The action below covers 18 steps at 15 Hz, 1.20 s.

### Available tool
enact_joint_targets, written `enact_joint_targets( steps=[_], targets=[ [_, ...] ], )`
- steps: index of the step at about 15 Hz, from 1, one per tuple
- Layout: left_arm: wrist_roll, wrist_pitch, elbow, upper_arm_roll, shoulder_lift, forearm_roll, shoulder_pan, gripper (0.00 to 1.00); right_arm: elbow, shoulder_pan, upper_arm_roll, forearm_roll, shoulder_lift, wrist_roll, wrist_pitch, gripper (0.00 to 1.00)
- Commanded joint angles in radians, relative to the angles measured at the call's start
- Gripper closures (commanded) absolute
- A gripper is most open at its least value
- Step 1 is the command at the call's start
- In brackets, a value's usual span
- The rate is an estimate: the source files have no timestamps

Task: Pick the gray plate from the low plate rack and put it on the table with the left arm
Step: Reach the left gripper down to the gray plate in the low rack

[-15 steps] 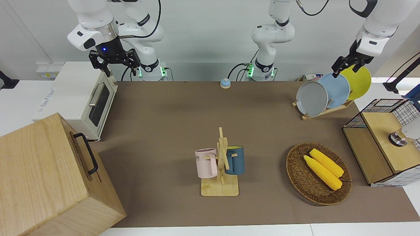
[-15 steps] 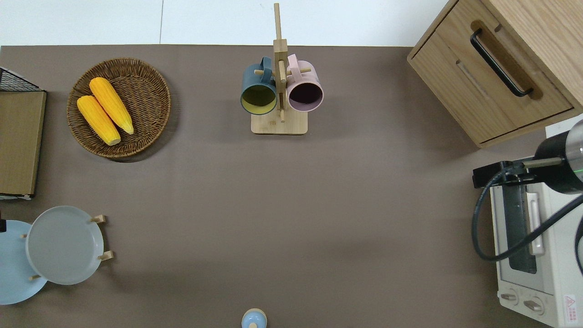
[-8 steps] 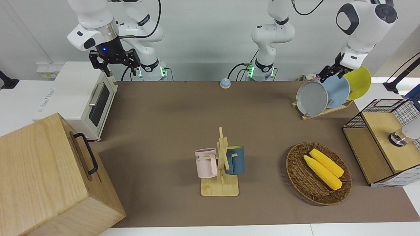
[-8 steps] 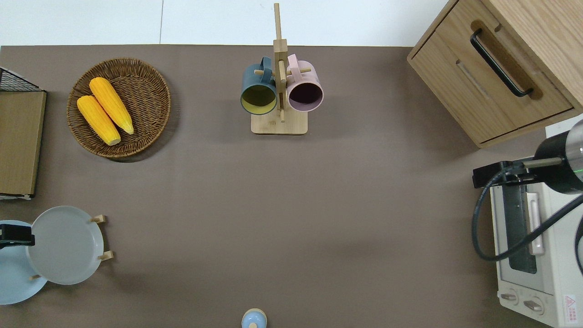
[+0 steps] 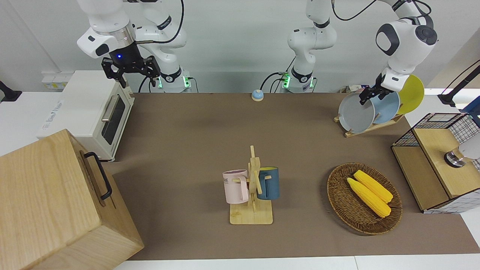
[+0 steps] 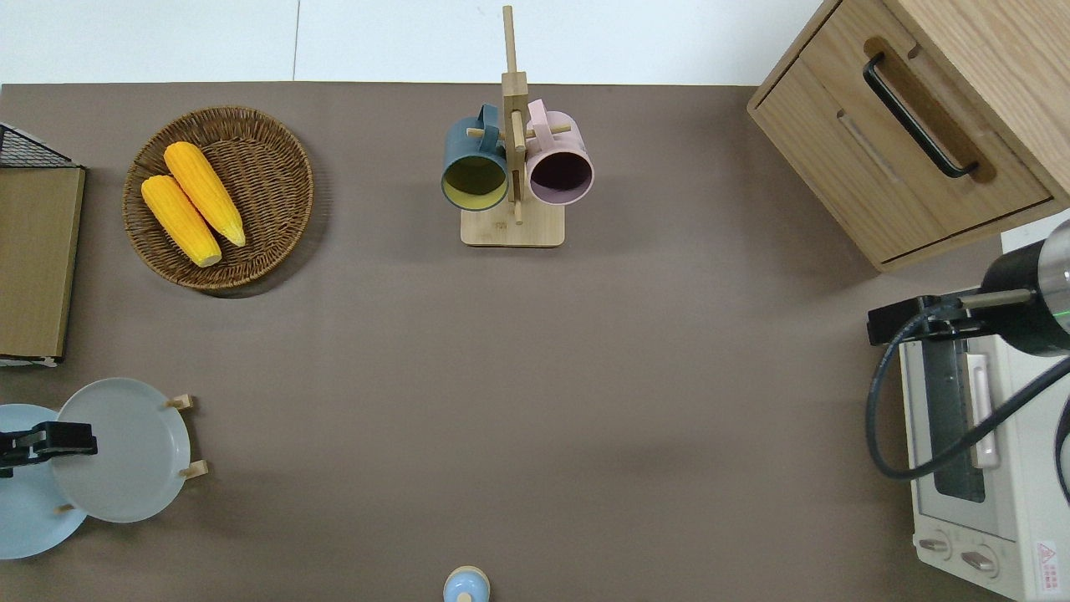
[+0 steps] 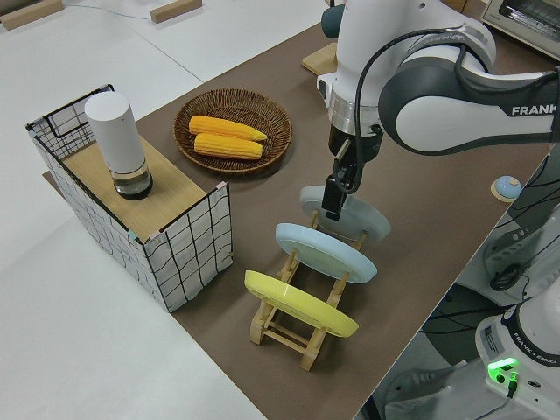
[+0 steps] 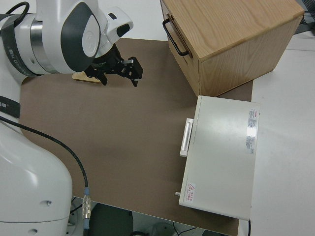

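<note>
Since a second ago my left gripper point(image 5: 369, 95) has dropped from the yellow plate down to the round matte light-gray plate point(image 5: 355, 113), now at its top rim, upper right of the front view. That plate stands on edge, tilted, in the low light-wood plate rack point(image 5: 369, 127), flat face toward the middle of the brown-matted table point(image 6: 535, 376), foremost of three. Fingers are fully open; I can't tell whether they touch the rim. Overhead, the frame's left edge cuts off the gripper point(image 6: 50, 441) and the light-blue plate point(image 6: 25, 518). Right arm's parked.
</note>
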Motion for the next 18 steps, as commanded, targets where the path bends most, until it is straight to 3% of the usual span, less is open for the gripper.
enact_joint_targets(
  steps=[1, 2, 3, 5, 7, 18],
  targets=[
    [-0.001, 0.047, -0.062, 0.01, -0.03, -0.005, -0.013, 0.07, 0.005, -0.025, 0.019, 0.022, -0.005, 0.009, -0.015, 0.013],
    [-0.001, 0.053, -0.067, 0.01, -0.03, -0.015, -0.013, 0.22, 0.005, -0.025, 0.019, 0.022, -0.005, 0.009, -0.015, 0.011],
    [-0.001, 0.061, -0.07, 0.01, -0.028, -0.019, -0.011, 0.46, 0.005, -0.025, 0.019, 0.022, -0.005, 0.009, -0.015, 0.011],
    [0.001, 0.062, -0.076, 0.01, -0.027, -0.019, -0.013, 0.75, 0.005, -0.025, 0.019, 0.022, -0.005, 0.009, -0.015, 0.013],
    [0.001, 0.061, -0.076, 0.01, -0.027, -0.019, -0.014, 0.86, 0.005, -0.025, 0.019, 0.022, -0.005, 0.009, -0.015, 0.011],
    [0.007, 0.012, -0.036, 0.01, -0.028, -0.012, -0.026, 0.9, 0.005, -0.025, 0.019, 0.022, -0.005, 0.009, -0.015, 0.011]
  ],
)
